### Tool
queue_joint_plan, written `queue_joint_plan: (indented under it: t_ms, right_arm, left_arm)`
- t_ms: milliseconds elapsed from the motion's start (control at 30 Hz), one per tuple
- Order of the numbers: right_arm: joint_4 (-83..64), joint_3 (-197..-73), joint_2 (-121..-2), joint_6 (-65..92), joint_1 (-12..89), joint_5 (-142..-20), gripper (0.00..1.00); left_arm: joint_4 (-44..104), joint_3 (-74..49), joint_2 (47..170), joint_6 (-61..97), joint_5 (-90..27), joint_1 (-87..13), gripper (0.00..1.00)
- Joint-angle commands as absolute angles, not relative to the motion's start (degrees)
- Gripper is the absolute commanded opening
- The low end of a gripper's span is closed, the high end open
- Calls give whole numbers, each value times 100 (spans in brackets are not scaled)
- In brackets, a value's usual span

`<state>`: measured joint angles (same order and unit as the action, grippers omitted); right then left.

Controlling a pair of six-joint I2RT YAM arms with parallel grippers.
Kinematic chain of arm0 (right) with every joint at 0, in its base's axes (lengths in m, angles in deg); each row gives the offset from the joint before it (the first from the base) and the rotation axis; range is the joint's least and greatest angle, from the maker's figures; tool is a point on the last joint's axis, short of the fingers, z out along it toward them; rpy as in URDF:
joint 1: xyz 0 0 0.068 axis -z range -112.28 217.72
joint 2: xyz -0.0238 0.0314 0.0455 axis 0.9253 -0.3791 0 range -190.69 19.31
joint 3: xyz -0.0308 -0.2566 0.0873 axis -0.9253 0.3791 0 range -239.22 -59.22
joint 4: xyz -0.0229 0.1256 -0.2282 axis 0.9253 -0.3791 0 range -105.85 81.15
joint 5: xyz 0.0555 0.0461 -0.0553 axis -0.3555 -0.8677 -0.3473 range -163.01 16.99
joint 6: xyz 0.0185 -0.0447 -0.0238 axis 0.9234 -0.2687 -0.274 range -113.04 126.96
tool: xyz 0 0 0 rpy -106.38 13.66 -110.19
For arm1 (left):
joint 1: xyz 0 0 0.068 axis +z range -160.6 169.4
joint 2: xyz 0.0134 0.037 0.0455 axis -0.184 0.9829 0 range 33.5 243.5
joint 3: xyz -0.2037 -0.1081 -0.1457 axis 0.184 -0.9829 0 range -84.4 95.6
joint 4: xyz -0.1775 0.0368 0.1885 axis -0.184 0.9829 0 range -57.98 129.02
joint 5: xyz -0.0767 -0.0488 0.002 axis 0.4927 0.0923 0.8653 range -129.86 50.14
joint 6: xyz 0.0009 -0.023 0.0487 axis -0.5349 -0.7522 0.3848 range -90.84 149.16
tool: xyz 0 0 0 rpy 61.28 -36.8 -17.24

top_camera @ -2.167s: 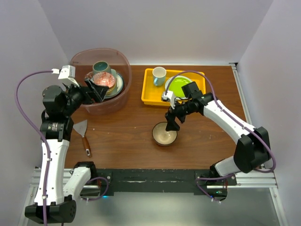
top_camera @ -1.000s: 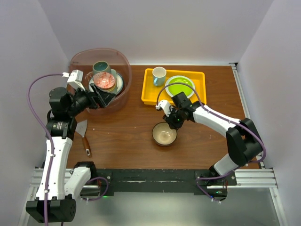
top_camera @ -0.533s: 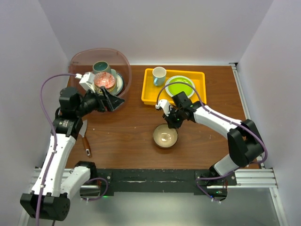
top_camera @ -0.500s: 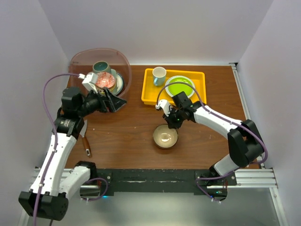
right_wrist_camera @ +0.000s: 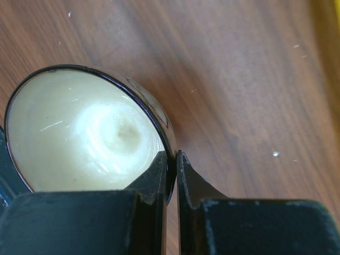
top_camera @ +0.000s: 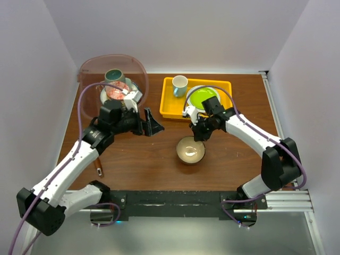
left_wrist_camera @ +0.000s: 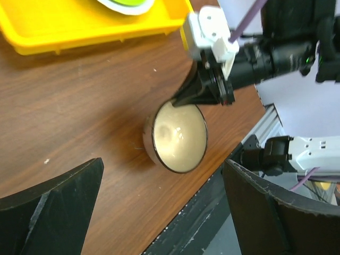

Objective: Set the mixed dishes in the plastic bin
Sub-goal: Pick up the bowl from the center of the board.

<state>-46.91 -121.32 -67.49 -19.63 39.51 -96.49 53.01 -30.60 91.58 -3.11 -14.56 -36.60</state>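
Wood-grain table (top_camera: pixel 133 154) backs a dark-rimmed bowl (top_camera: pixel 190 150), glossy cream inside.

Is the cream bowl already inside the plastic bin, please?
No, the bowl is over the table, its rim pinched by the right hand.

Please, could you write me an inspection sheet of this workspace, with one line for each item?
Surface: brown wooden table, a few pale specks.
Job's things: cream bowl just above the table; plastic bin at far left holds a teal mug and stacked dishes.
Clutter: yellow tray with white cup and lime-green plate; brown-handled tool partly under the left arm.
Grippers: left gripper open, holding nothing; right gripper shut on the bowl's rim.
Cables: purple cable loops along each arm.
Surroundings: white walls; metal rail at near edge.
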Motion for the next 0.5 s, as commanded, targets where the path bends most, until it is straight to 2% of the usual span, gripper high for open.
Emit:
queue_joint_plan:
  t_ms: [0,233,467]
  right_arm:
    - [-4770,-12601,-6384,-1775,4038,-10228,0]
    - [-4805,-12751,-6357,-1581,4223,-10333,0]
    - [-4700,-12760,-6322,-1388,4302,-10342,0]
  left_arm:
    - [4811,-2947,9430,-582,-1964,-4179,100]
    - [4687,-2859,9958,-784,-2851,-5023,100]
    - [4678,-2850,10222,-969,-3423,-5376,100]
